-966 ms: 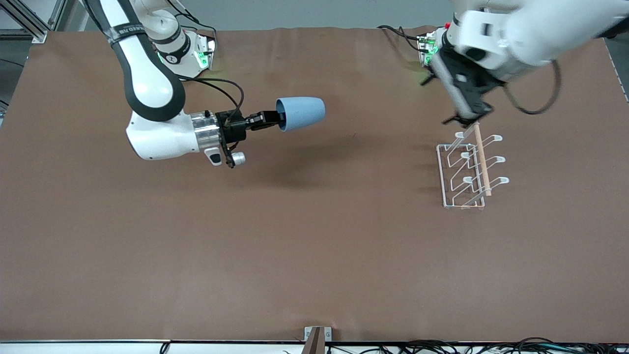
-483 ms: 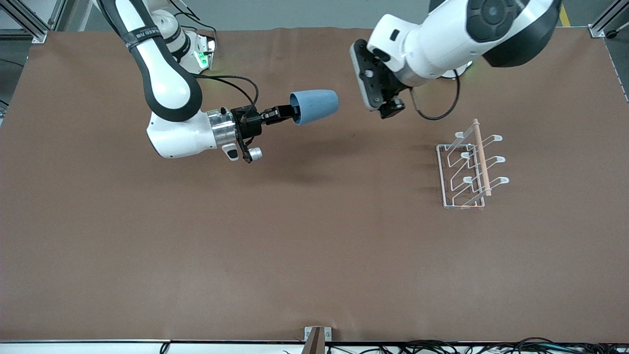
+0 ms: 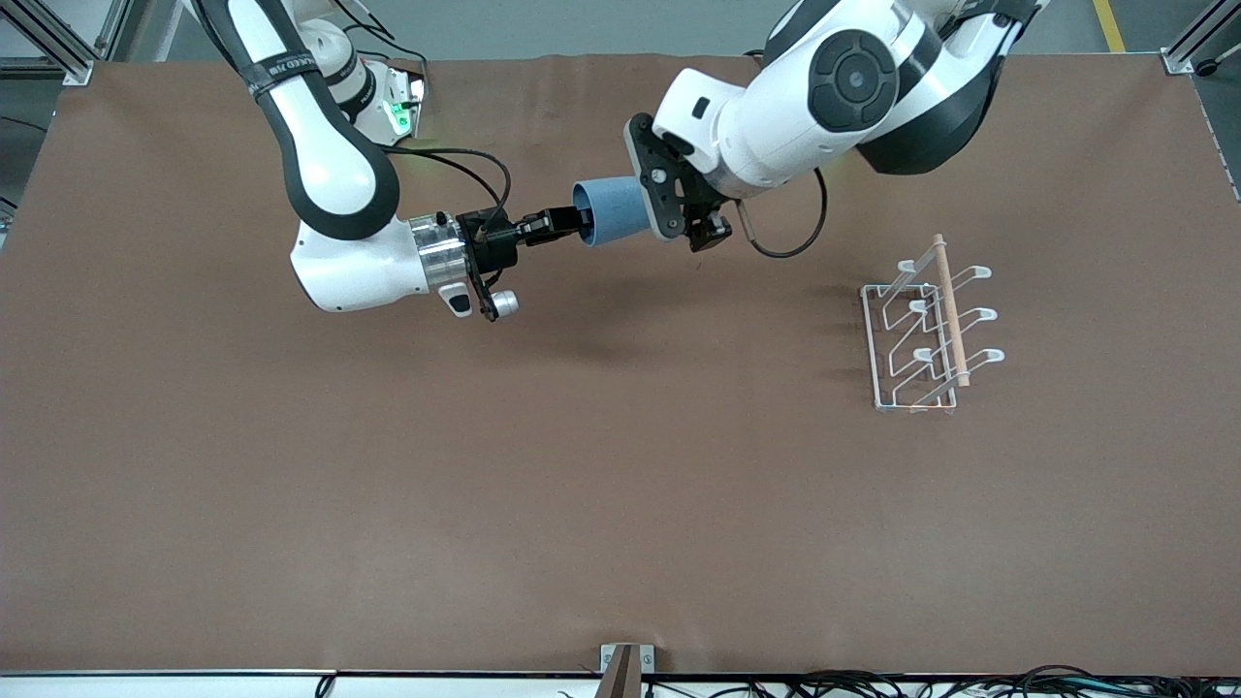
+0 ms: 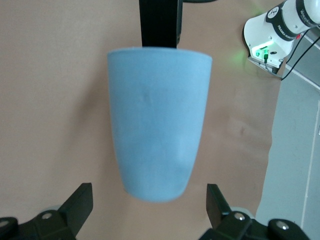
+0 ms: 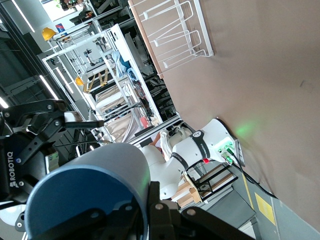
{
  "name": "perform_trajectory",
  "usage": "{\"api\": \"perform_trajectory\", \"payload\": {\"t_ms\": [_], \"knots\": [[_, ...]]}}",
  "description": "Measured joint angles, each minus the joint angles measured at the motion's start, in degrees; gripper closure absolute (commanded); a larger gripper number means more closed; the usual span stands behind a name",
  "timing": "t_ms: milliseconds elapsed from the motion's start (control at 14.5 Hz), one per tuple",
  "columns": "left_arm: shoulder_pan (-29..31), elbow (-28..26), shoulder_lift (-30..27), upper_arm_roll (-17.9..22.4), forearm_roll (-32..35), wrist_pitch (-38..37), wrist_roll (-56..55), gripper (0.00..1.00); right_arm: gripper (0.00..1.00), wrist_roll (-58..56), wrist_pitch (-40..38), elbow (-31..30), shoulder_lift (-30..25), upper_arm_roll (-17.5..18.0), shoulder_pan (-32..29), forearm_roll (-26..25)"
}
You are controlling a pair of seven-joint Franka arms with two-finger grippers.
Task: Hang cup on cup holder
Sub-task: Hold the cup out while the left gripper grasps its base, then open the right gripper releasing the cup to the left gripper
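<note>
While right end effector (image 3: 567, 224) grips cup (image 3: 609, 211) rim midair, left end effector (image 4: 149, 210), open w/ fingers (image 4: 80, 205) flanking base, should clamp squarely pre-release.

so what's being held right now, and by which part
The right gripper holds the light-blue plastic cup by its rim, up in the air. The left gripper, jaws open at its base, holds nothing.

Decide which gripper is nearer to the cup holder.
Left. The left gripper, open around the cup, hangs over the table's middle, nearer the cup holder; the right gripper, shut on the cup's rim, is farther away.
</note>
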Motion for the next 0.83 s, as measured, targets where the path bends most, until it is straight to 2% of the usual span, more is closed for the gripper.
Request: {"api": "perform_trajectory", "payload": {"t_ms": [414, 483, 552, 621, 690, 759, 828], "knots": [[-3.05, 0.10, 2.75, -0.04, 0.00, 5.48, -2.20, 0.01, 0.98, -0.04, 0.95, 0.00, 0.03, 0.01, 0.22, 0.01], [-3.25, 0.12, 3.10, -0.04, 0.00, 5.59, -2.24, 0.11, 0.98, -0.04, 0.98, 0.00, 0.04, 0.01, 0.32, 0.01], [-3.33, 0.12, 3.43, -0.04, 0.00, 5.67, -2.24, 0.28, 0.98, -0.04, 1.01, 0.00, 0.04, 0.01, 0.43, 0.01], [-3.34, 0.15, 3.72, -0.03, 0.00, 5.79, -2.12, 0.38, 0.98, -0.04, 1.04, 0.00, 0.04, 0.01, 0.52, 0.01], [-3.33, 0.19, 3.98, -0.04, -0.01, 5.84, -1.82, 0.42, 0.98, -0.04, 1.40, 0.00, 0.06, 0.01, 0.57, 0.01], [-3.36, 0.23, 4.12, -0.04, 0.00, 5.84, -1.67, 0.53, 0.98, -0.11, 1.75, 0.03, 0.14, -0.01, 0.57, 0.13], [-3.35, 0.28, 4.17, -0.03, 0.00, 5.84, -1.52, 0.69, 0.98, -0.19, 1.74, 0.03, 0.18, -0.04, 0.58, 0.16]]}}
